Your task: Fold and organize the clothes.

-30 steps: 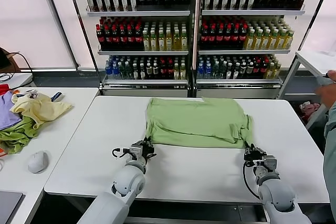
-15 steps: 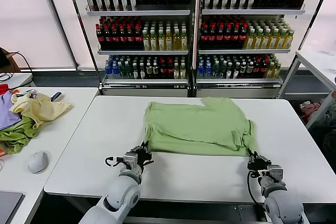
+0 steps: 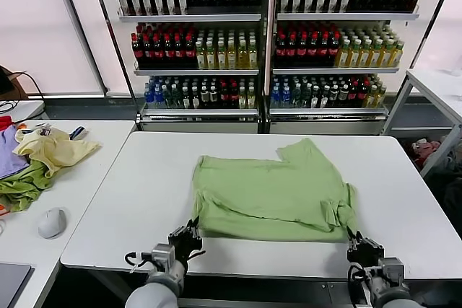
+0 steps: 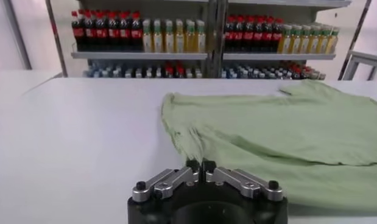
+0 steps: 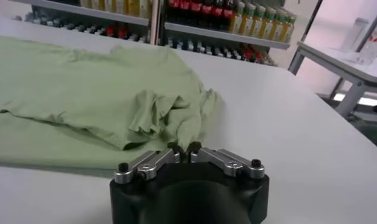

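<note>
The light green shirt (image 3: 271, 192) lies folded and face down on the white table (image 3: 123, 207), its near hem close to the front edge. No graphic or buttons show. My left gripper (image 3: 189, 234) is shut on the shirt's near left corner; in the left wrist view the fingertips (image 4: 200, 165) pinch the cloth (image 4: 267, 134). My right gripper (image 3: 356, 239) is shut on the near right corner, by the bunched sleeve; the right wrist view shows this gripper (image 5: 183, 148) holding the cloth (image 5: 84, 85).
A side table at the left holds a pale yellow garment (image 3: 54, 151), a darker green one (image 3: 22, 187), a purple one (image 3: 9, 158) and a grey mouse (image 3: 52, 223). Bottle shelves (image 3: 267, 41) stand behind. Another table (image 3: 437, 84) stands at the right.
Both grippers have drawn back toward the table's front edge, dragging the shirt with them. The shirt now lies nearer and slightly skewed. The person at the right edge is gone.
</note>
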Controlling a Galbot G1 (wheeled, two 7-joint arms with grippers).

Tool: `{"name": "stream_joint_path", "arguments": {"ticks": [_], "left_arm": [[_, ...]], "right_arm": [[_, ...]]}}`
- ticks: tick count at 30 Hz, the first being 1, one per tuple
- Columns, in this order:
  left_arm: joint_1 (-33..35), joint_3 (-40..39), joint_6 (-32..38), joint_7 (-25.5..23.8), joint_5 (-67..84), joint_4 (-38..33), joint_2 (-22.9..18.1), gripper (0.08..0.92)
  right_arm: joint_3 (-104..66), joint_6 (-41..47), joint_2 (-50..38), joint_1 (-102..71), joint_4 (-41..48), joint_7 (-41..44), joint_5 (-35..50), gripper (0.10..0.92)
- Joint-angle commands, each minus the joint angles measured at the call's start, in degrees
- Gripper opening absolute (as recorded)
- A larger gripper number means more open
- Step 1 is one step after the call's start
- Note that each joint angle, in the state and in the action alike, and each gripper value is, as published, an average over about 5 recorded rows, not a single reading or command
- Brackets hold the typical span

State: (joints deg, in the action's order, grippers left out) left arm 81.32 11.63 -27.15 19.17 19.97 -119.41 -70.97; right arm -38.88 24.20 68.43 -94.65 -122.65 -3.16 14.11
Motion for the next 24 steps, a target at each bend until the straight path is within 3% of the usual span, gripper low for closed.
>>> {"name": "stream_joint_path", "arguments": {"ticks": [1,11,20,24], "left_arm": [[10.1,5.7,-0.4,-2.3,-2.8,-6.9,0.1,0.135],[-1.7,8.5,0.1,-1.7,4.0,-4.7,3.2,0.412],[-22.7,-1.8,0.1,0.3,6.9,14.4,3.9,0.663],[-31.2,-5.7,0.0,1.0,6.6,22.8,2.2,0.770]], "right_arm": [[-1.1,-1.0,0.8,-5.4,-7.1,0.0,-2.1,0.240],[-2.0,-1.4,-2.7,4.5,-7.2,-1.7,3.9,0.541],[9.0,3.1,-6.7,32.5,15.5,-4.3,8.7,0.787],[14.1,3.7,-6.1,41.8,23.8,-4.3,9.0,0.820]]}}
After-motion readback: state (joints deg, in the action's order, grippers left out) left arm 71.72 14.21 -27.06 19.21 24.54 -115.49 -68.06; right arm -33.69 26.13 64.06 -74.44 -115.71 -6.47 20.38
